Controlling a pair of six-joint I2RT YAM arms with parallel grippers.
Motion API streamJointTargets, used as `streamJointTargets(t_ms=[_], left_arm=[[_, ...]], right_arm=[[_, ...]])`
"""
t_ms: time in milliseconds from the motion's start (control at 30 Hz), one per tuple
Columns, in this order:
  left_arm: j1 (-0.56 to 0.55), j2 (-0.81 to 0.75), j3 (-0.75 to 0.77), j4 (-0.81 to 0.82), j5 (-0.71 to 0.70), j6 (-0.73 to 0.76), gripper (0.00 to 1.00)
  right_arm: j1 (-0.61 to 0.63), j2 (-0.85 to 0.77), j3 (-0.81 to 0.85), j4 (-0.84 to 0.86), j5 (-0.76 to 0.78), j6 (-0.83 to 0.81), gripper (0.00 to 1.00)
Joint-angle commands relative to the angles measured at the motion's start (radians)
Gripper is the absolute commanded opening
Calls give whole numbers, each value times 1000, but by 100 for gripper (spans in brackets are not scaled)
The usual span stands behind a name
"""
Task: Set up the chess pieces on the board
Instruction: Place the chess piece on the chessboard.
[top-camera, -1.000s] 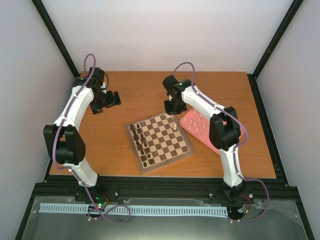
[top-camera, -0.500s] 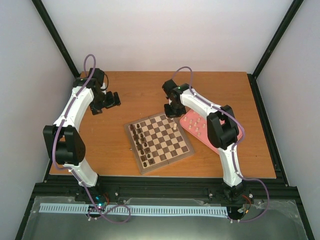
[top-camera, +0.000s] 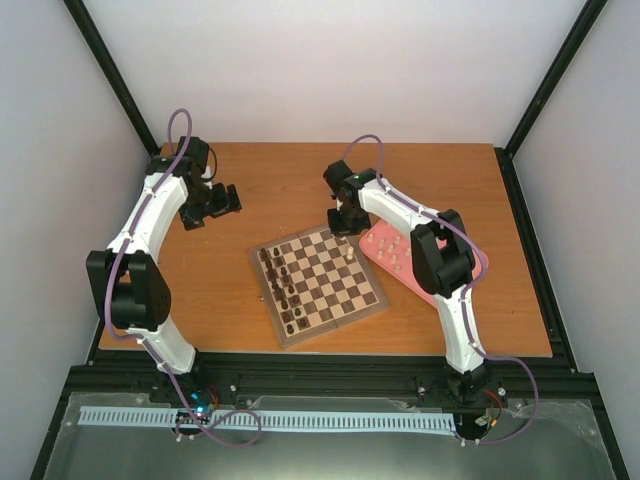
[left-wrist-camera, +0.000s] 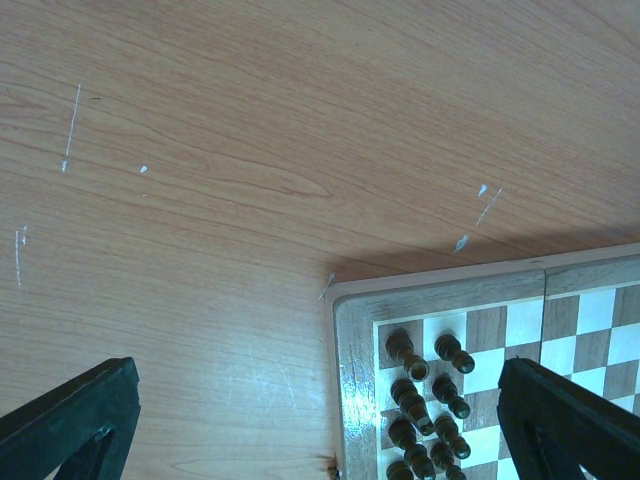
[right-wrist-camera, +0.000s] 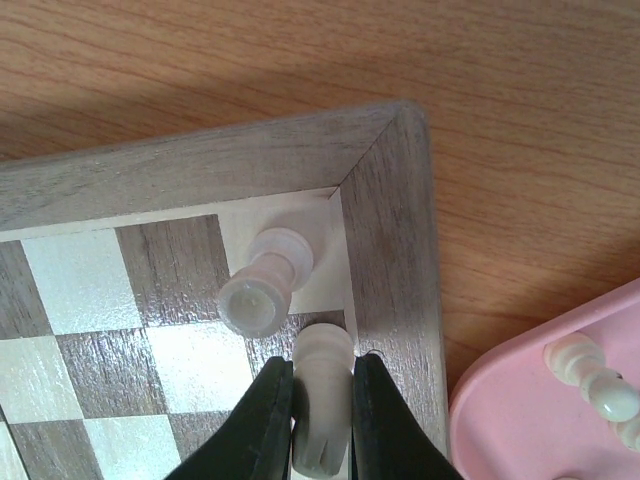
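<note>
White walls (top-camera: 300, 70) box in an orange-brown wooden table (top-camera: 300, 180), fine-grained and lightly scratched. On it the board (right-wrist-camera: 390, 250) sits askew, with glossy checks inside a broad brown border.

At the board's far right corner the right gripper (right-wrist-camera: 320, 385) pinches a pale piece (right-wrist-camera: 324, 345) between black fingers, just beside another cream piece (right-wrist-camera: 262, 285) standing on the corner square. That closeness is the worry, I'd say: a finger opening outward could clip the neighbour. These small, smooth, round-turned pieces would tip or roll easily. Set too far right, the held one would land half on the border.

More cream pieces (right-wrist-camera: 590, 375) lie in the glossy pink tray (right-wrist-camera: 500, 400) to the right. Dark pieces (left-wrist-camera: 425, 385) line the board's left side. Over the table's far left the left gripper (top-camera: 210, 203) hangs with its fingers spread wide — holding nothing.
</note>
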Motion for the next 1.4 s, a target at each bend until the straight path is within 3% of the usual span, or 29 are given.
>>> streamJointTargets(t_ms=[0, 1367], left_arm=[[-5, -26, -1, 10, -10, -10, 100], [-5, -27, -22, 24, -6, -1, 100]], right_arm=[[6, 30, 25, 9, -17, -13, 3], [25, 21, 30, -68, 0, -11, 3]])
